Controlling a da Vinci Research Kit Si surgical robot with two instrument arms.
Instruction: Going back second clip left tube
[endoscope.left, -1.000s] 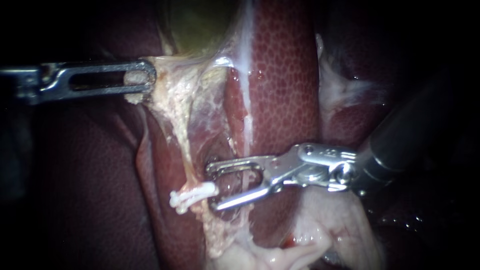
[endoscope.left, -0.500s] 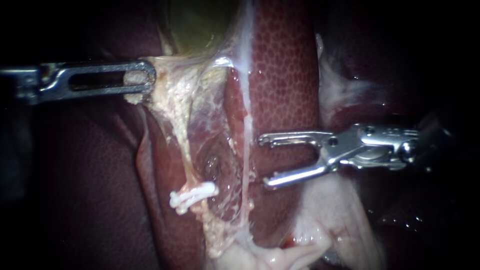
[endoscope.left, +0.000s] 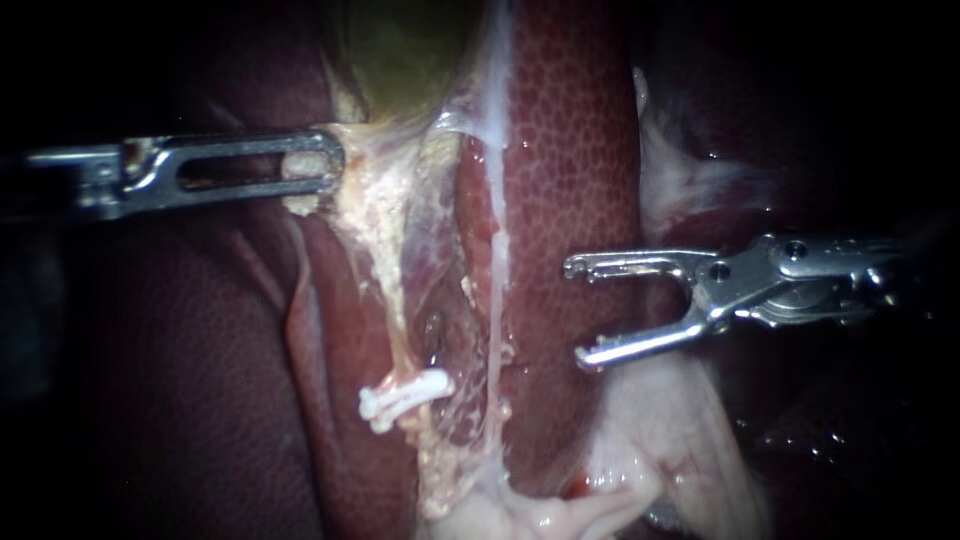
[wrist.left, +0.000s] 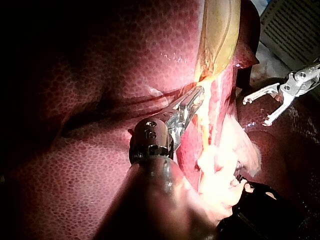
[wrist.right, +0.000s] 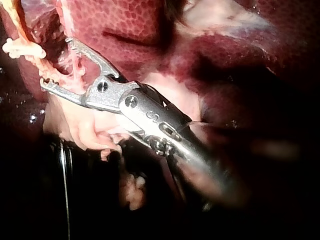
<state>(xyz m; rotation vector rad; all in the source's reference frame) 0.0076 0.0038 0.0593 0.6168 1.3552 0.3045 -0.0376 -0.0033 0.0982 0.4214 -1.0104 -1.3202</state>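
Endoscope view: my right instrument (endoscope.left: 578, 313) hangs with its two slim steel jaws spread wide and empty over the stippled, dark-red liver (endoscope.left: 570, 150). It is well apart from the white clip (endoscope.left: 405, 393), which sits crosswise on the left tube (endoscope.left: 385, 290), a fatty, cream-coloured strand running down from the greenish gallbladder (endoscope.left: 400, 50). A thinner, glistening right tube (endoscope.left: 497, 290) lies between the clip and those jaws. My left instrument (endoscope.left: 320, 170), its long slotted jaws seen flat-on, grips pale tissue (endoscope.left: 303, 204) at the strand's upper end, just under the gallbladder.

Left wrist view turns the left instrument (wrist.left: 192, 102) edge-on, both jaws pressed together on the yellowish tissue beneath the translucent gallbladder (wrist.left: 220, 35). The right instrument (wrist.left: 256, 112) gapes beyond it, near a slatted panel (wrist.left: 295, 25).

Right wrist view shows the ridged inner faces of the right instrument (wrist.right: 55, 62). The knobbly clip (wrist.right: 20, 48) lies ahead of its open jaws.
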